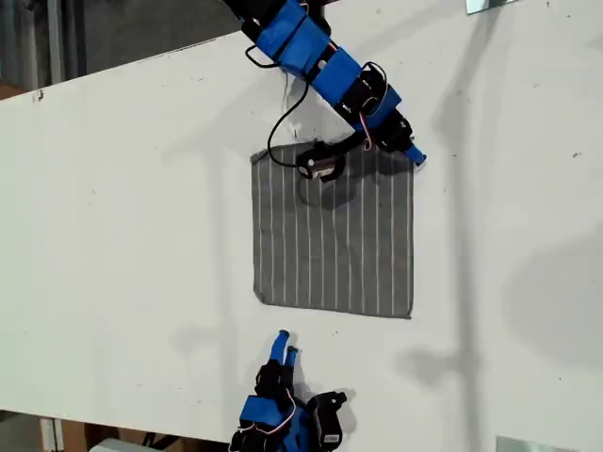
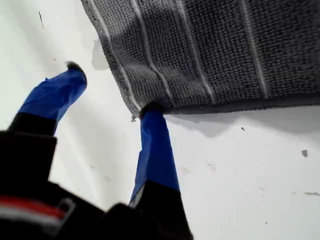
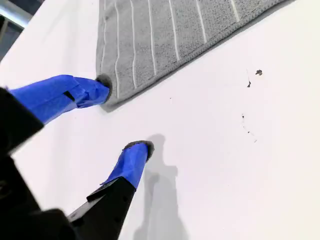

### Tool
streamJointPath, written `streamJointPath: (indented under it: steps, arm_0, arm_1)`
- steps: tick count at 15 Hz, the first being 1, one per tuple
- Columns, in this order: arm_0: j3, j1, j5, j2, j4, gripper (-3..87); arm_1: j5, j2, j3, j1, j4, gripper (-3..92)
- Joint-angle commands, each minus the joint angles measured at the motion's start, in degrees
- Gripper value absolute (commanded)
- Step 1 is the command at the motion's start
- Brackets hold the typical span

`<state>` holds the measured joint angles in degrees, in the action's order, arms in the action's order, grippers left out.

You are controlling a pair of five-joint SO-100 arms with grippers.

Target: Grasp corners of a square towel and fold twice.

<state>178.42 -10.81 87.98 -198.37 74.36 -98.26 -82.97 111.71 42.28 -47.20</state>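
The grey striped towel (image 1: 334,235) lies flat and unfolded on the white table (image 1: 122,235). My first gripper (image 1: 413,155) reaches in from the exterior view's top to the towel's far right corner (image 1: 411,166). In the first wrist view this gripper (image 2: 112,95) is open: one fingertip (image 2: 151,112) touches the towel's corner (image 2: 134,109), the other hangs over bare table. My second gripper (image 1: 285,347) stands near the table's front edge, just short of the towel's near edge. It is open (image 3: 121,116) and holds nothing, with the towel's corner (image 3: 109,97) beyond its fingers.
The first arm's wrist camera (image 1: 320,166) and a black cable (image 1: 278,132) hang over the towel's far edge. The table's front edge (image 1: 141,414) runs by the second arm's base. Small dark specks (image 3: 258,72) dot the table.
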Motion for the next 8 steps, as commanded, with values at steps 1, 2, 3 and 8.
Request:
streamJointPath:
  steps: [1, 2, 3, 8]
  arm_0:
    - [0.26, 0.88, -0.44, -0.35, -1.23, 22.6]
    - [0.26, 0.88, -0.44, -0.35, -1.23, 22.5]
    - [0.26, 0.97, -0.44, -0.35, -1.23, 22.4]
    - [0.26, 1.05, -1.23, -0.35, -1.76, 22.3]
  arm_1:
    - [-0.35, -1.05, 2.46, -0.18, 2.55, 27.4]
    - [-0.79, -1.49, 3.43, 0.09, 2.55, 27.1]
    - [-1.58, -2.90, 4.13, 0.79, 0.88, 26.5]
    - [-3.52, -13.71, 6.94, 1.67, -10.55, 27.2]
